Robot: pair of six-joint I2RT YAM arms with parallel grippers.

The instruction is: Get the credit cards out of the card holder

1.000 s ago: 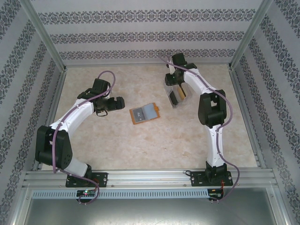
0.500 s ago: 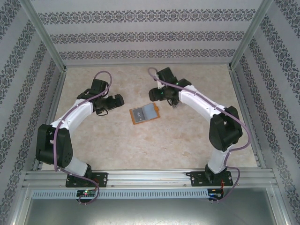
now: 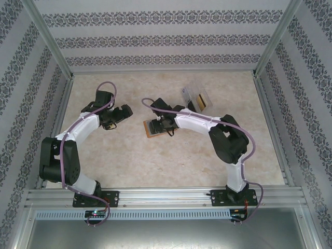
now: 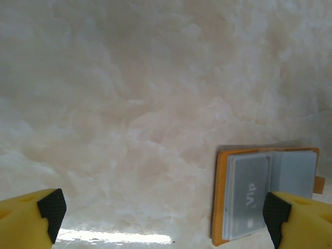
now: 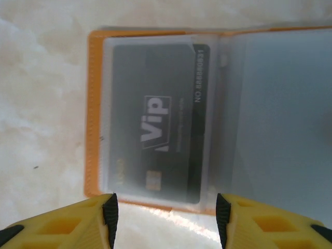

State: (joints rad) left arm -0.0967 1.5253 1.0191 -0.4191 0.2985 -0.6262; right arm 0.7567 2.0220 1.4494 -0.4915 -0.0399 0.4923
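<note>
The orange card holder (image 5: 93,104) lies open flat on the marble table. A dark credit card (image 5: 155,119) marked "ViP" sits inside its left clear pocket; the right pocket looks grey-blue with no card showing. My right gripper (image 5: 166,220) hovers open just above the holder's near edge, its fingers astride the card's width. In the top view the right gripper (image 3: 158,124) covers most of the holder (image 3: 150,134). My left gripper (image 4: 165,215) is open to the holder's left, with the holder (image 4: 244,197) by its right finger. The left gripper (image 3: 126,110) holds nothing.
A clear plastic box (image 3: 196,98) stands at the back right of the holder, with a yellow-gold card (image 3: 201,101) and a dark one inside. Patterned walls and metal posts ring the table (image 3: 129,155).
My right arm has swung left and back, away from the clear box, and now sits over the open holder. The box stays on the table. The left gripper shifted slightly.
</note>
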